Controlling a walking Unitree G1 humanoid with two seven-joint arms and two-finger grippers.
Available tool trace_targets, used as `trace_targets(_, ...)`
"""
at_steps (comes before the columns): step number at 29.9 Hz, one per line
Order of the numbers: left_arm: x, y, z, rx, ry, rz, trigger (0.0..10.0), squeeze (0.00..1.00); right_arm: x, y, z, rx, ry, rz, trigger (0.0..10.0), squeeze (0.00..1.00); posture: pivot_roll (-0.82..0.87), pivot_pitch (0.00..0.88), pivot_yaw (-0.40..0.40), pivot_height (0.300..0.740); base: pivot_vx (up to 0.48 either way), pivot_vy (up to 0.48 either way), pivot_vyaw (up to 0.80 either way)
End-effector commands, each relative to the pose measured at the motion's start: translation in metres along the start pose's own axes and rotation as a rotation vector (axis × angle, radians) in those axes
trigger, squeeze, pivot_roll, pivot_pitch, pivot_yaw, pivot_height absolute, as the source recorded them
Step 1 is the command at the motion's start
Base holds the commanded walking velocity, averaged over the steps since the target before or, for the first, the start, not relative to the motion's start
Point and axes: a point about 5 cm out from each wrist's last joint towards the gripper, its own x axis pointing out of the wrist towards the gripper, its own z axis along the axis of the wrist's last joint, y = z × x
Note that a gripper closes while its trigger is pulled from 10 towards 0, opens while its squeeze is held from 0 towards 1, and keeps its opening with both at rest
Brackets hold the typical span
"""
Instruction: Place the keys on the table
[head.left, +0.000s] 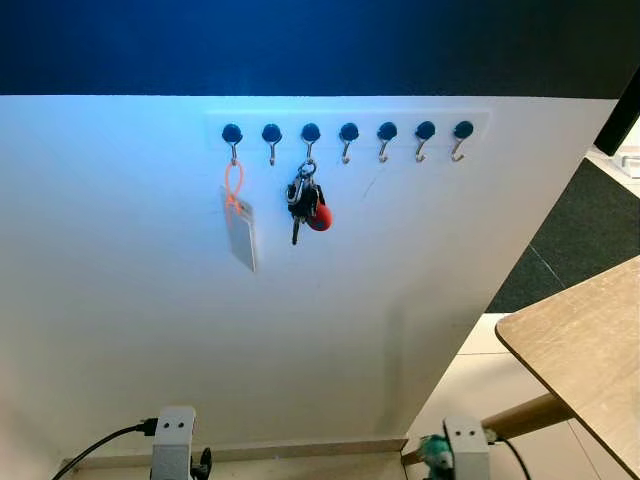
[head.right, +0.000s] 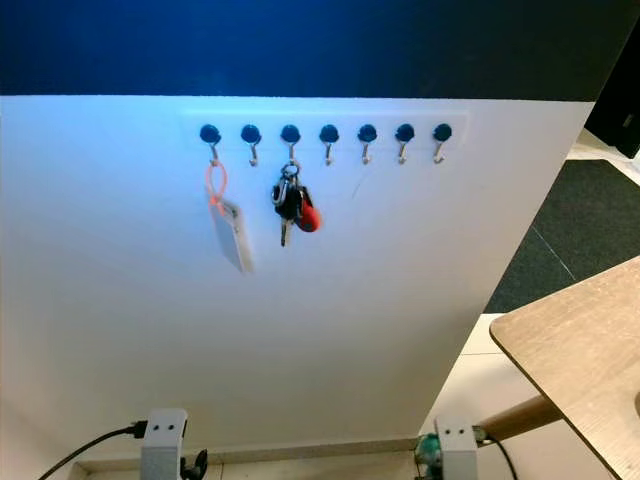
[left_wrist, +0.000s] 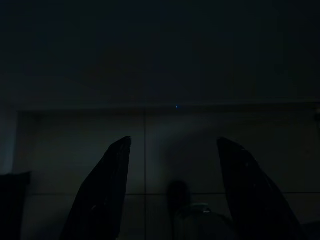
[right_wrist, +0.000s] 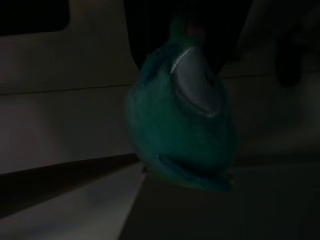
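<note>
Keys (head.left: 306, 205), bunched with a red fob, hanging from the third hook of a hook rail (head.left: 347, 133) on the white wall panel (head.left: 150, 330), far ahead and high up. Left of them, an orange loop carrying a pale tag (head.left: 240, 232) on the first hook. Wooden table (head.left: 590, 340) near on the right, well apart from the keys. Left gripper (left_wrist: 172, 190) low and idle in the dark, fingers (left_wrist: 107, 195) spread apart, nothing between them. Right gripper low at the near right; cannot tell how its fingers stand; a teal plush toy (right_wrist: 182, 120) close before its camera, also glimpsed beside the right wrist (head.left: 466, 445).
</note>
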Motion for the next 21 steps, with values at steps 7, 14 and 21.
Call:
trace_targets(7, -0.001, -0.010, -0.002, 0.022, -0.011, -0.065, 10.0, 0.00, -0.003, 0.002, -0.008, 0.008, 0.018, -0.004, 10.0, 0.00, 0.01, 0.047, -0.007, 0.740, 0.000, 0.000, 0.00)
trace_targets(14, -0.005, -0.005, -0.011, 0.024, 0.022, -0.034, 10.0, 0.00, -0.003, 0.009, -0.011, -0.008, 0.023, 0.020, 10.0, 0.00, 0.01, 0.051, -0.014, 0.740, 0.000, 0.000, 0.00)
trace_targets(21, -0.007, 0.000, -0.017, 0.022, 0.040, -0.010, 10.0, 0.00, -0.002, 0.013, -0.011, -0.036, 0.033, 0.065, 10.0, 0.00, 0.01, 0.049, -0.024, 0.740, 0.000, 0.000, 0.00)
